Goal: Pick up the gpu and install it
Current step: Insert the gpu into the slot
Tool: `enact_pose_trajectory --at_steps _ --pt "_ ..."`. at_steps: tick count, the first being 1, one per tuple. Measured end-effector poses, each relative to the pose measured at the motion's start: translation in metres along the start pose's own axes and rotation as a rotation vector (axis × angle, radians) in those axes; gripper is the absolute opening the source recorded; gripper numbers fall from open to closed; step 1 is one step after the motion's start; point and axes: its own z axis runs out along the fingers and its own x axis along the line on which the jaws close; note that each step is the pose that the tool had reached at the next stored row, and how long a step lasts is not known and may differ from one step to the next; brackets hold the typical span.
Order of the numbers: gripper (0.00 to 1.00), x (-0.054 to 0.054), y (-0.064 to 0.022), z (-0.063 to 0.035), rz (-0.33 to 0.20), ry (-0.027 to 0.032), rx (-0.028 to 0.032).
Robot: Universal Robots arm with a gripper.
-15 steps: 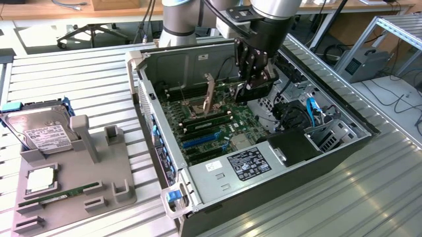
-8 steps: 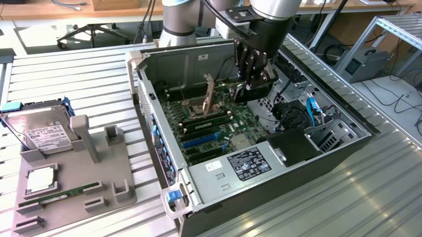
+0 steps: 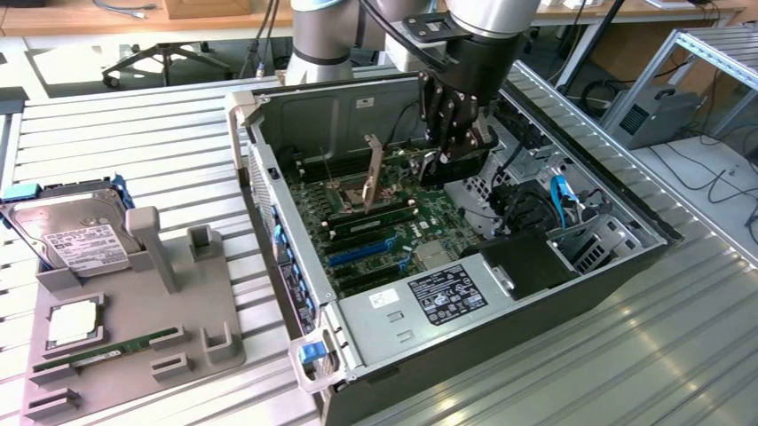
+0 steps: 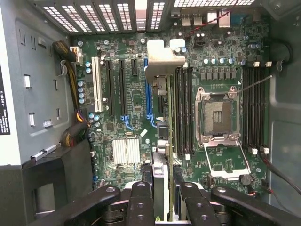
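The gripper [image 4: 162, 190] pinches the gpu [image 4: 163, 61] between its fingers inside the open computer case [image 3: 616, 191]. It holds the card on edge above the motherboard [image 4: 216, 165], probably so the connector meets the blue expansion slot [image 4: 147, 89]. The bracket faces the rear slots. Whether the card touches the slot is unclear.

Green motherboard [image 4: 141, 108] with black, blue and one white slots [image 4: 122, 89]. The gpu [image 4: 163, 59] is pale beige at its bracket end. Black gripper [image 4: 162, 190]. At the exterior view's left: grey tray [image 3: 142, 355], silver drive [image 3: 71, 235] with white label, green memory stick [image 3: 106, 349].
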Motion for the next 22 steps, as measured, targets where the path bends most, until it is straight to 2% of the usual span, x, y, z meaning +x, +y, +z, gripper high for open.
enact_pose_trajectory --at_steps 22 --pt "0.27 0.001 0.0062 0.0009 0.0 -0.0001 0.0"
